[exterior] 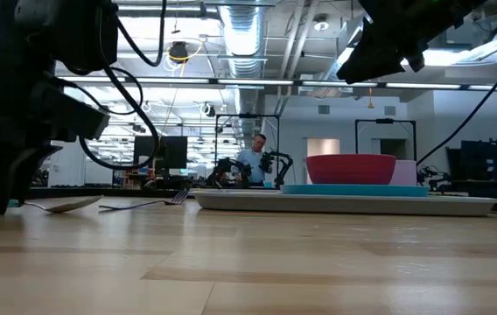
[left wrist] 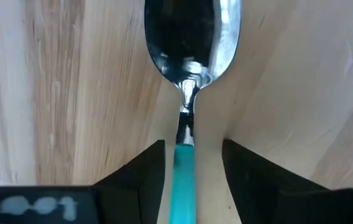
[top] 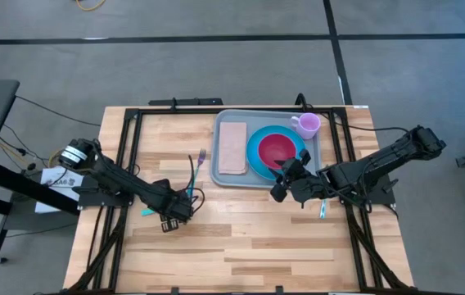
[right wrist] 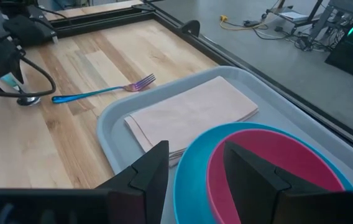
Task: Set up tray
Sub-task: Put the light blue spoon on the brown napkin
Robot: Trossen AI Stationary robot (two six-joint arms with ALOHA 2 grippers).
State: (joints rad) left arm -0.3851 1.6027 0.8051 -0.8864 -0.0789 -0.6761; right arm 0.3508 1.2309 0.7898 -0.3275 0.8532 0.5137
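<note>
- Left end effector (top: 169, 218) sits low near the desk's (top: 241, 246) left edge, fingers spread around a teal-handled spoon (left wrist: 186, 74).
- Right end effector (top: 284, 182) hangs open over the tray's (top: 219, 179) front rim.

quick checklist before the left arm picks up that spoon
1. Spoon centred between the left gripper's fingers: ok, teal handle runs up the gap.
2. Fingers closed on the handle: not ok, gaps show on both sides.
3. Spoon lying flat on the table: ok.
4. Fork clear of the left gripper: ok, it lies apart, nearer the tray.
5. Free spot on the tray for the spoon: cannot tell; napkin, plate, bowl and cup fill most of it.
6. Right gripper out of the way: ok, it hovers at the plate's edge.
</note>
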